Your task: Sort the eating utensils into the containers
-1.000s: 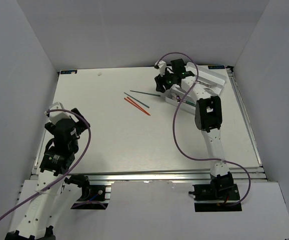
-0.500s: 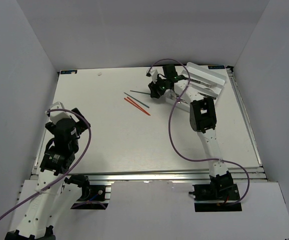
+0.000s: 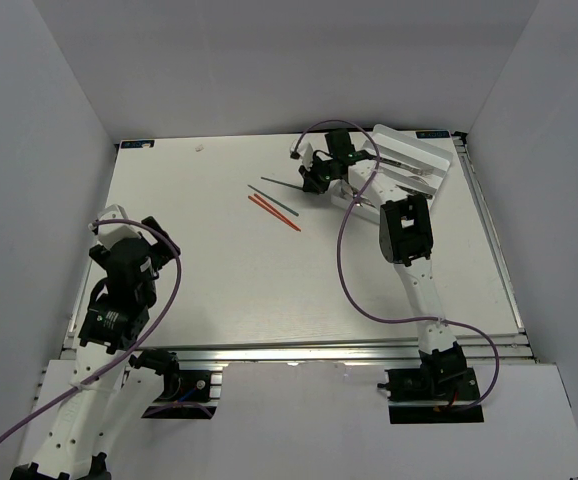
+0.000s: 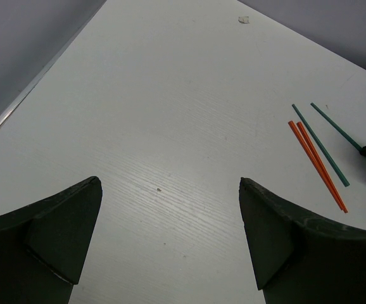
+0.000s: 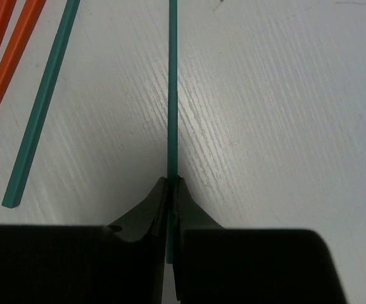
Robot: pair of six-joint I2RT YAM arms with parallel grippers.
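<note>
Right wrist view, right gripper [image 5: 171, 185]: narrowed to a pinch on one dark green chopstick [image 5: 172, 95], fingertips pressed to either side near its right end, stick lying flat on the table [image 5: 284, 126].
Change in grip: wide a moment ago, now clamped down.
Change in position: just off the white tray's left edge a second back, now slightly further left and low over the loose sticks.
Beside the grip: second dark green chopstick [image 5: 42, 107] just to the left, untouched; two red-orange chopsticks [image 5: 2, 38] beyond it, side by side.
Place on the table: all four sticks toward the far edge, about midway across, near the tray in the far right corner.
Left gripper [image 4: 170, 187]: spread wide, holding nothing, hovering by the left edge, well apart from the sticks.
Meaning for the task: grasp apparently made, lift not yet begun; probably next a carry to a tray slot, with three sticks left outside.
Risk: thin stick gripped near one end, liable to pivot or slip on the lift.
</note>
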